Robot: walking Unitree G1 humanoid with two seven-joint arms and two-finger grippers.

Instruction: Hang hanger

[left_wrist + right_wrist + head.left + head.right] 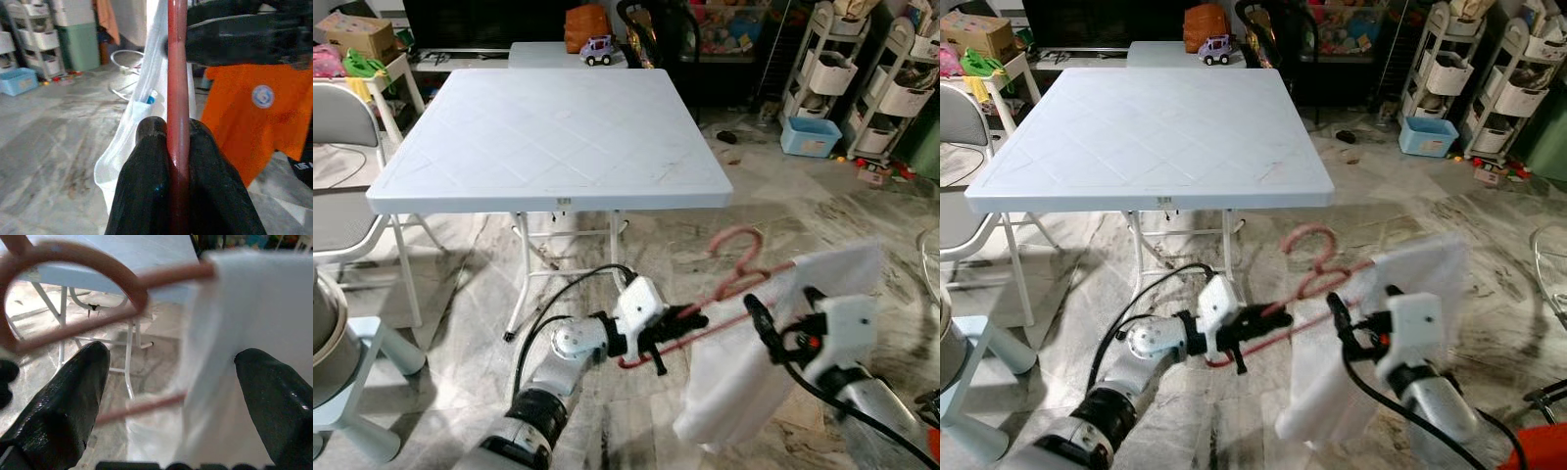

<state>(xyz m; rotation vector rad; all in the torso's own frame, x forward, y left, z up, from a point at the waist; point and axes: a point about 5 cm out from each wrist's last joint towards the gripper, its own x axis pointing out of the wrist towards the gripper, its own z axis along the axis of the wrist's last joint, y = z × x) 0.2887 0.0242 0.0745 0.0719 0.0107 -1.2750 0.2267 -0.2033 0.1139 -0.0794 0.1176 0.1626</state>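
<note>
Nearest the robot, the left tool (674, 331) is clamped on the upper bar of the pink hanger (736, 266), its two fingers (146, 171) pressed to either side of the bar. Just beside it, the right tool (759, 318) has its fingers spread wide, straddling the white garment (773, 343) draped on the hanger without pinching it. The hanger sits tilted in mid-air between both arms, above the marble floor (803, 225), hook up. Beyond stands a white folding tabletop (558, 137), then storage racks (862, 78). I judge the hanger picked up and dressed, but the hanging itself is not yet done; no rail or rod for it can be made out.
</note>
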